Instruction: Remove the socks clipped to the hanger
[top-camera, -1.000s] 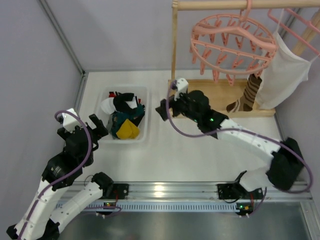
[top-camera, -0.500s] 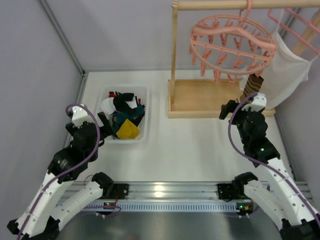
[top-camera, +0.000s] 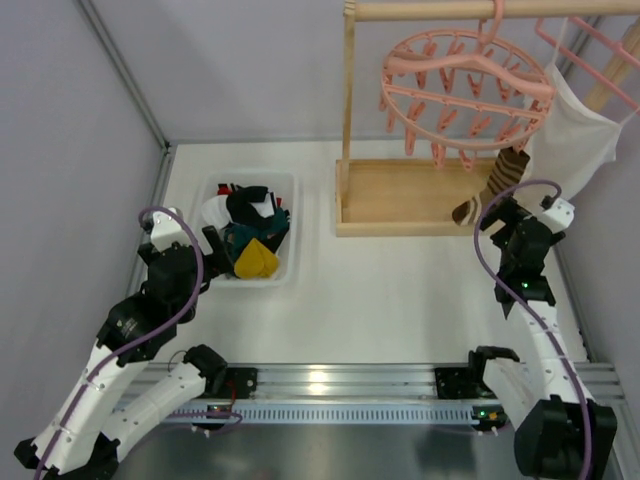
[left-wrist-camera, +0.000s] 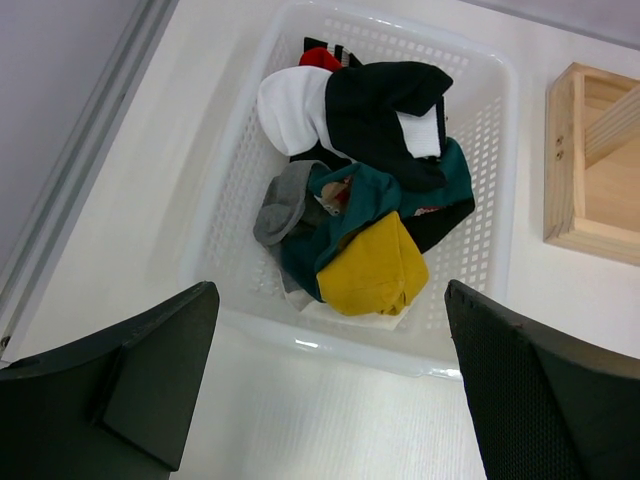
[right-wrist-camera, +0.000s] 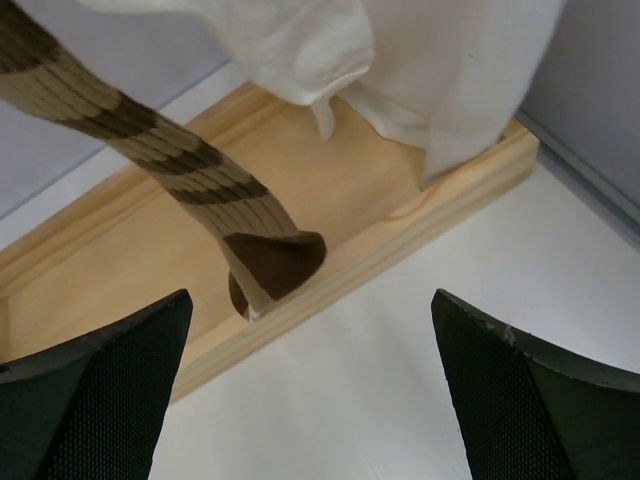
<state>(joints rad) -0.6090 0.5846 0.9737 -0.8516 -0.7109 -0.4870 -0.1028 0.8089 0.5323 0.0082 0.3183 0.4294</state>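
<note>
The right gripper (right-wrist-camera: 310, 297) stood wide open and held nothing, on the near side of the brown striped sock (right-wrist-camera: 170, 160). That was the only sock seen clipped to the round pink hanger (top-camera: 470, 63) (its dark toe dangled over the wooden stand base (right-wrist-camera: 90, 270)). A white garment (right-wrist-camera: 440, 70) hung to the sock's right. Far to the left, the left gripper (left-wrist-camera: 330, 290) hovered open and empty above the white basket (left-wrist-camera: 490, 190), where the other socks (left-wrist-camera: 365, 270) lay heaped.
</note>
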